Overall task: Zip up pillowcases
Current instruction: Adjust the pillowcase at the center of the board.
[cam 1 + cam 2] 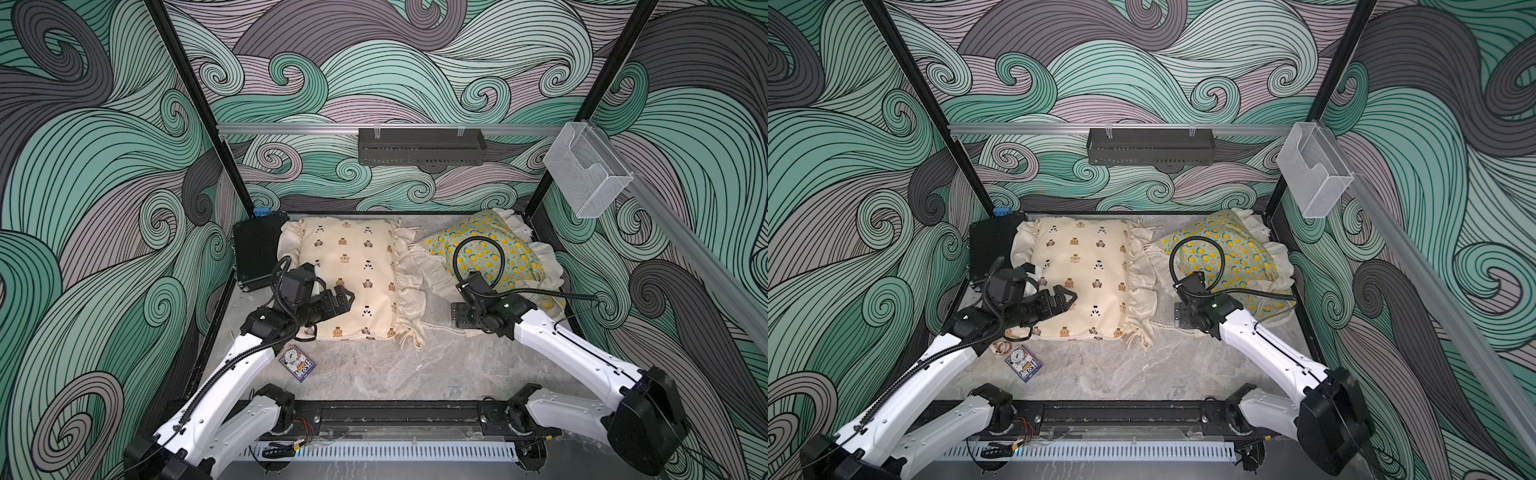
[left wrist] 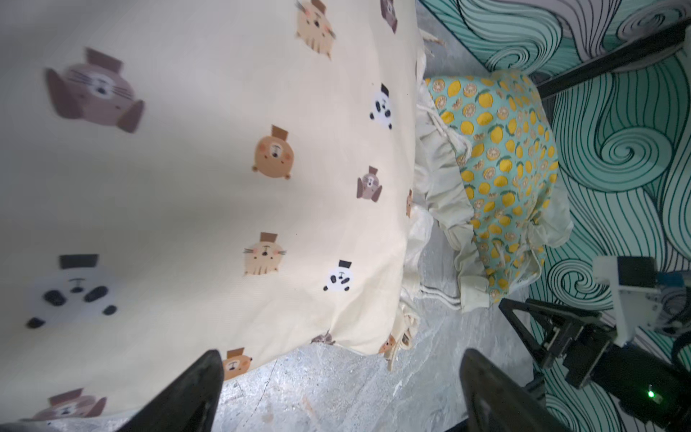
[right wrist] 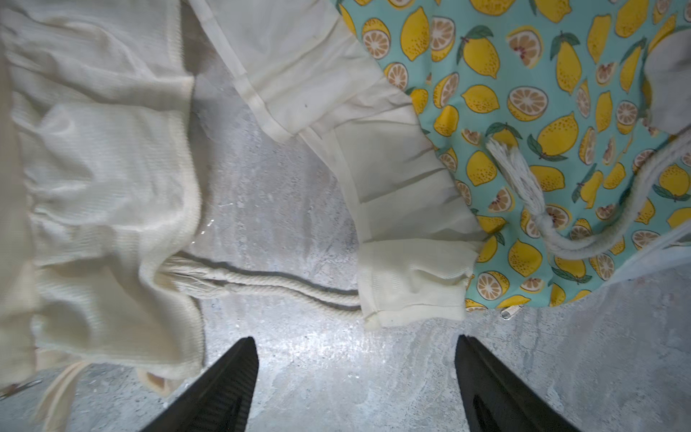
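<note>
I've got the bear pillow (image 1: 353,278) flat on the grey marbled surface (image 1: 374,374): plump, smooth cream cotton, gathered ruffle edges. Just beside it on the right sits the lemon pillow (image 1: 498,253), teal and smaller. The left end effector (image 2: 340,381) hangs over the bear pillow's near left part, fingers wide apart and empty. The right end effector (image 3: 355,370), off the near right corner, is spread and empty too, facing a twisted cord (image 3: 280,284) and a small metal zip pull (image 3: 510,311). There's bare stone in front of the bear pillow.
</note>
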`<state>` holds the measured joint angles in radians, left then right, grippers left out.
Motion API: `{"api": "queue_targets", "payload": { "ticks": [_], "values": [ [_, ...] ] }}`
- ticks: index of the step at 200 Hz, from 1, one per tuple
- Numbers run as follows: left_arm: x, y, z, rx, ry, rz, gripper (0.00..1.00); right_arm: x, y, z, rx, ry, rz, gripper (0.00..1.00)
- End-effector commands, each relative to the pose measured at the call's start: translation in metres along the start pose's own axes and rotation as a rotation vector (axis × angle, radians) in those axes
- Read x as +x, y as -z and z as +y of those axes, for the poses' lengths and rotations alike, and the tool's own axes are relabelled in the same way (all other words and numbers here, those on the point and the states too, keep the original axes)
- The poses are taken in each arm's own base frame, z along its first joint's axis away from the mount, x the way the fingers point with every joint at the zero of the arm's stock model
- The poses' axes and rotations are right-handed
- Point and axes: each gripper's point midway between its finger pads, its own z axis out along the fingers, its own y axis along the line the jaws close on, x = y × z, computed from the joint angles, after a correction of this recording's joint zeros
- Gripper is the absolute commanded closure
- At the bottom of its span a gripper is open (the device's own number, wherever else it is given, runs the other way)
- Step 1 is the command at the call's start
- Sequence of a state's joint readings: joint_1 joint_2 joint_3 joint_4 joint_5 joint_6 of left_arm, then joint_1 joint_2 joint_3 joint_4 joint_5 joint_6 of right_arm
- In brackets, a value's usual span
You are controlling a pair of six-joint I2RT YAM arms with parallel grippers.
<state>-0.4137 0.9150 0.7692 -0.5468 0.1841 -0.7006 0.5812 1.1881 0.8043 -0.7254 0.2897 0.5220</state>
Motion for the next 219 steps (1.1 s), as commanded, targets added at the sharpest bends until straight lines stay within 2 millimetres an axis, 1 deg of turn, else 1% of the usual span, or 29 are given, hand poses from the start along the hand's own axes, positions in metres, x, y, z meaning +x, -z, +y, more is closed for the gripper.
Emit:
{"api": "queue_targets", "payload": {
  "ticks": [1,20,43,65,102,132,160,191,219],
  "values": [
    [-0.001,-0.005,-0.017,0.029,-0.084,-0.022,0.01,0.01,-0.007,-0.022,0.111,-0.015,0.026,0.12],
    [0.008,-0.011,-0.03,0.062,-0.127,-0.004,0.01,0.012,-0.012,-0.029,0.139,-0.032,0.044,0.11],
    [0.018,-0.017,-0.044,0.091,-0.178,0.008,0.01,0.013,-0.021,-0.031,0.147,-0.051,0.069,0.11],
    [0.026,-0.023,-0.057,0.111,-0.216,0.025,0.01,0.015,-0.032,-0.028,0.122,-0.075,0.093,0.14],
    [0.036,-0.032,-0.07,0.113,-0.27,0.048,0.01,0.014,-0.047,-0.027,0.078,-0.128,0.11,0.19],
    [0.042,-0.038,-0.078,0.115,-0.301,0.067,0.01,0.017,-0.059,-0.032,0.088,-0.156,0.134,0.22],
    [0.046,-0.043,-0.082,0.112,-0.317,0.077,0.01,0.018,-0.066,-0.034,0.078,-0.186,0.154,0.25],
    [0.046,-0.046,-0.081,0.098,-0.32,0.078,0.01,0.019,-0.069,-0.037,0.083,-0.219,0.168,0.25],
    [0.046,-0.044,-0.079,0.087,-0.317,0.073,0.01,0.021,-0.072,-0.036,0.079,-0.249,0.182,0.26]
  ]
}}
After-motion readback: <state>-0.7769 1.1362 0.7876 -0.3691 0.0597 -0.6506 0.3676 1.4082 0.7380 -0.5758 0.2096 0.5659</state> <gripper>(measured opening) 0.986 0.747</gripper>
